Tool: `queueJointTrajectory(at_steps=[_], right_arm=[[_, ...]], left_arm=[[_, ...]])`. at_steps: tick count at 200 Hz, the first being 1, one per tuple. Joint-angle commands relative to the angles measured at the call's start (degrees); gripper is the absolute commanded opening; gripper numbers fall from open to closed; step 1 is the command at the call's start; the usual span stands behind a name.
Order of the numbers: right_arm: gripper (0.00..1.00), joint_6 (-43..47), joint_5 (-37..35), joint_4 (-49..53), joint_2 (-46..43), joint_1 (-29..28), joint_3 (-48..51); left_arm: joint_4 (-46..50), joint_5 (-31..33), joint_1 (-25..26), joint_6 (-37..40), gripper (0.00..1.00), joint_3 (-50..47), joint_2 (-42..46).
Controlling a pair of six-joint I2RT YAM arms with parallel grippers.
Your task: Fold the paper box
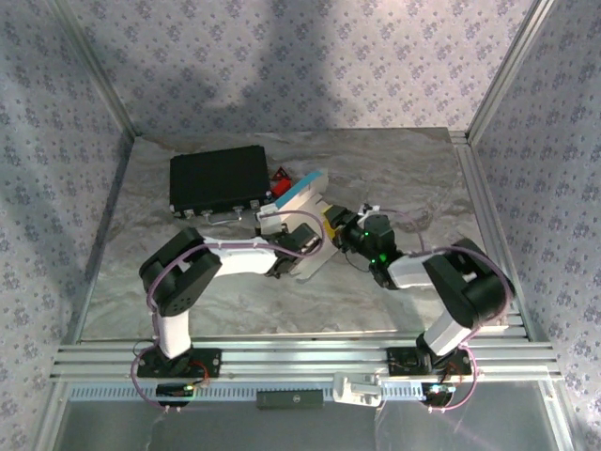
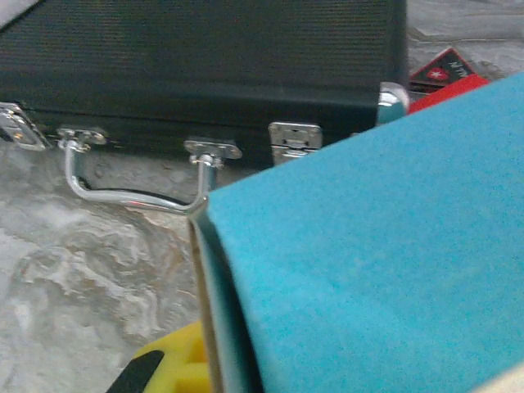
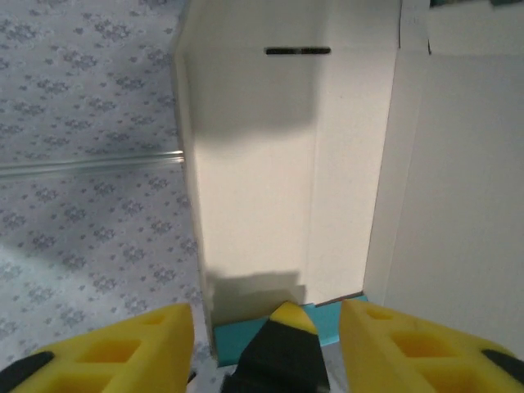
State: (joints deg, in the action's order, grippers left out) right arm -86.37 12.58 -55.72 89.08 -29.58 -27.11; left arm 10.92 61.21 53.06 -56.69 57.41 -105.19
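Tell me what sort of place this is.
Probably a robot test cell: patterned walls on an aluminium frame, a marble-look tabletop, the left arm and right arm bolted to a slotted rail.

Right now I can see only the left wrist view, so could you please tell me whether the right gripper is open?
Observer: Yes, the right gripper is open, its yellow fingers apart before the white inner side of the paper box.
Operator: Thank you. Is anything cut into that side?
Observer: A narrow dark slot sits near its top edge.
Operator: Where is that gripper from above?
Observer: Close by the box's right side, near the middle of the table.
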Motion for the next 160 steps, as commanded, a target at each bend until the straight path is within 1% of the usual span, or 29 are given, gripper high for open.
queueJointTrajectory(at_steps=[1,20,38,50,64,81,93,111,123,144,160], right_arm=[[0.6,3.7,-1.4,12.7,-9.5,1.7,-0.5],[0.63,6.6,-1.1,24.7,-18.3,3.9,-2.4],[0.62,10.5,-1.7,37.5,-25.9,6.1,-5.3],[0.61,14.0,-2.3,45.4,-30.0,7.5,-7.7],[0.61,17.0,-1.5,51.7,-32.1,9.8,-10.6],[0.6,19.2,0.6,56.0,-32.3,12.2,-13.9],[0.6,20.5,1.1,58.5,-31.8,13.1,-16.4],[0.6,22.3,1.9,61.3,-30.2,13.5,-20.6],[0.59,23.0,1.9,62.8,-28.8,13.5,-23.5],[0.58,24.1,2.0,65.9,-26.5,13.5,-28.5],[0.58,24.1,1.5,67.1,-25.1,13.1,-30.7]], left_arm=[[-5.5,0.7,0.1,10.4,0.0,-2.8,3.6],[-10.9,-1.3,-0.2,16.6,0.0,-5.1,6.7],[-13.9,-3.4,-0.7,22.0,0.0,-6.3,9.9],[-14.9,-6.0,-1.4,25.4,0.0,-6.7,12.4],[-16.4,-11.4,-2.8,28.8,0.0,-7.3,15.7],[-16.3,-18.1,-4.4,32.2,0.0,-7.1,19.3],[-15.9,-25.1,-6.0,34.6,0.0,-6.6,21.1],[-11.2,-35.6,-8.9,35.5,0.0,-3.7,21.9],[-8.6,-40.2,-9.7,36.7,0.0,-2.0,22.0],[-3.3,-44.9,-10.8,37.7,0.0,0.9,21.6],[-1.3,-46.4,-10.8,38.0,0.0,1.9,21.8]])
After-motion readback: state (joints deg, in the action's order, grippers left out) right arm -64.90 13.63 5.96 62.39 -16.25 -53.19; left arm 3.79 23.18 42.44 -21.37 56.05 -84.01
